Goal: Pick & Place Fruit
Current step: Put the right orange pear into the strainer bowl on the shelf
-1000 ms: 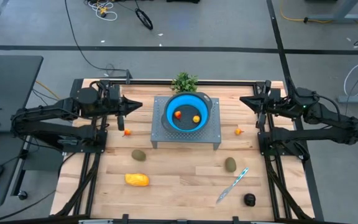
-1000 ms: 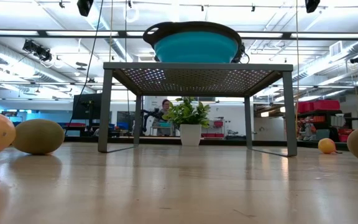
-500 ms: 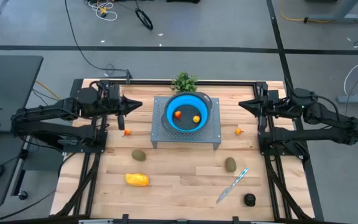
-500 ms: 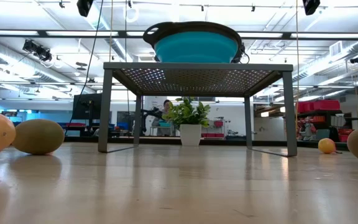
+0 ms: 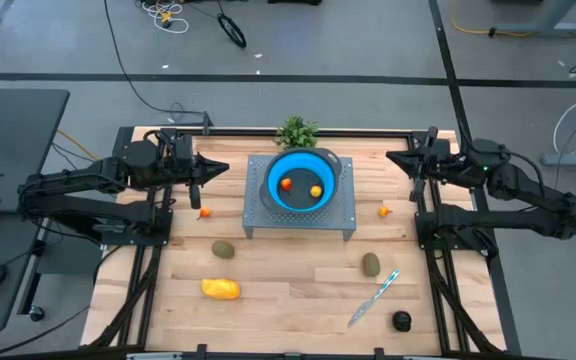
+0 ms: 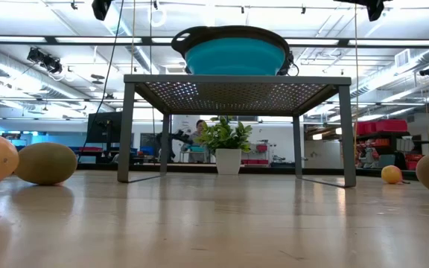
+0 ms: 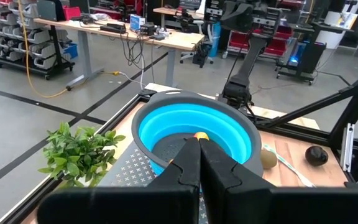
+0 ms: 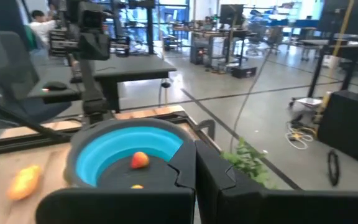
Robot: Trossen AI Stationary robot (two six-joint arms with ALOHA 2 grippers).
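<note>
Two small fruits [image 5: 301,186] lie in the blue bowl [image 5: 278,170]; six more lie on the desk [image 5: 288,275]: two tiny orange, two olive ovals, one yellow oblong, one black. A knife [image 5: 374,297] and a plant [image 5: 296,131] are there too, and the left hand [image 5: 224,170] and right hand [image 5: 390,156] are both clenched, empty.

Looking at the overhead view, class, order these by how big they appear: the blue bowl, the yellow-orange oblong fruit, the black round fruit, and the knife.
1. blue bowl
2. knife by length, though it is thin
3. yellow-orange oblong fruit, shorter than the knife but bulkier
4. black round fruit, smallest
</note>
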